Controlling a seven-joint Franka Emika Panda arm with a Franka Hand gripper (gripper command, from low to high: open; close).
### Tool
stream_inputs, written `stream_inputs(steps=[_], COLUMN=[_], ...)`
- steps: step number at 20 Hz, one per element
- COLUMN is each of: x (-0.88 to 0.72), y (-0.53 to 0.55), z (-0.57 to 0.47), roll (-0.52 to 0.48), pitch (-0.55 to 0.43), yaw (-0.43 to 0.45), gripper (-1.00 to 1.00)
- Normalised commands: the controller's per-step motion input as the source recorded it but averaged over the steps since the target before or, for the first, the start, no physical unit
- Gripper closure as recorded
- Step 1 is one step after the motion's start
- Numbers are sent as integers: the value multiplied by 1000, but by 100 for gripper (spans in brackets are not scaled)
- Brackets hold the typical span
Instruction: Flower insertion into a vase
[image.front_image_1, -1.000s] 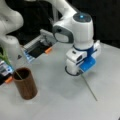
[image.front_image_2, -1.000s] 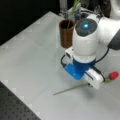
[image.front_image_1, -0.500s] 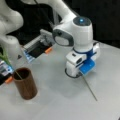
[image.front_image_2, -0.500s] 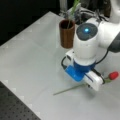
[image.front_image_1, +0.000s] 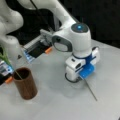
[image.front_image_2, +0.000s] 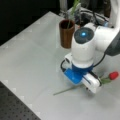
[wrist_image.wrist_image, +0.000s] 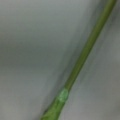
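1. A reddish-brown cylindrical vase (image.front_image_1: 25, 86) stands upright on the pale grey counter (image.front_image_1: 52, 100), near the left edge in a front view. In a front view (image.front_image_2: 66, 33) it stands near the top, just behind the robot's wrist.
2. One green stem (image.front_image_1: 10, 66) already sits in the vase, leaning against its rim. Its leafy top (image.front_image_2: 74, 7) rises above the opening.
3. A second flower lies flat on the counter, well apart from the vase. Its thin green stem (image.front_image_2: 66, 90) points toward a front view's bottom left, and its red bud (image.front_image_2: 113, 75) lies at the right, past the robot's hand.
4. In a front view the same stem (image.front_image_1: 91, 90) shows as a thin dark line running out from under the pincer toward the bottom right.
5. The pincer (image.front_image_1: 83, 76) is low over the counter, right above this lying stem. Its blue and white body (image.front_image_2: 80, 75) hides most of the fingers in both front views, but it is open, not closed on the stem.
6. The wrist view is filled by the green stem (wrist_image.wrist_image: 82, 57) running diagonally over the grey counter, with a paler node (wrist_image.wrist_image: 63, 95) near the bottom.
7. Behind the vase in a front view, a dark tray with orange parts (image.front_image_1: 40, 51) sits at the counter's back edge.
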Motion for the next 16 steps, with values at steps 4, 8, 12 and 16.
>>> stream_inputs(steps=[4, 8, 12, 16], x=[42, -4, -58, -126], y=[49, 77, 123, 147], z=[-205, -216, -204, -206], roll=[-242, -249, -258, -279], pitch=[-98, -111, -114, -110], yaw=[22, 30, 11, 18], gripper=[-100, -100, -100, -100])
